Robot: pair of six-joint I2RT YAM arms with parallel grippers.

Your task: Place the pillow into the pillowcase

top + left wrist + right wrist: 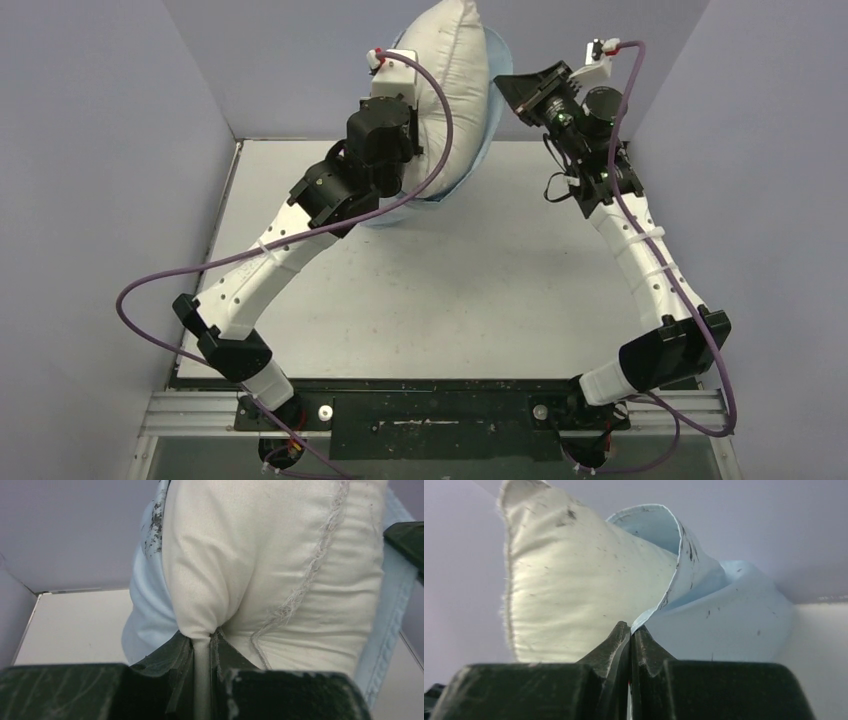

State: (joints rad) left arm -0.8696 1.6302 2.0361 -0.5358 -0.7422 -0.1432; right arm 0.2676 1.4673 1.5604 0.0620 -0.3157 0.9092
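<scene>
The left tool [202,637] is clenched on a pinched fold of the pillow [260,555], the off-white cloth squeezed into a thin ridge that runs down between its dark jaws. The pillow bulges directly above that tool and fills most of the left wrist view. The right tool [630,630] has its jaws pressed tight together. The stitched hem of the pillowcase [734,620] curves down straight into their tips, so it appears to nip that edge. The pillow sits just to the left of this tool and the blue sack to its right. From above, both tools hold the bundle on edge in the air over the far part of the desk [450,290], the left one on its left side and the right one on its right. The pillow is plump and off-white with small dark specks, and a frayed seam shows along its edge. Its upper corner stands free of the cloth. The pillowcase is thin, light blue and wrinkled, with dark smudges near its hem. It wraps the lower part and the right side of the pillow. Its mouth gapes open beside the pillow's flank, and one lip of the hem is folded outward.
</scene>
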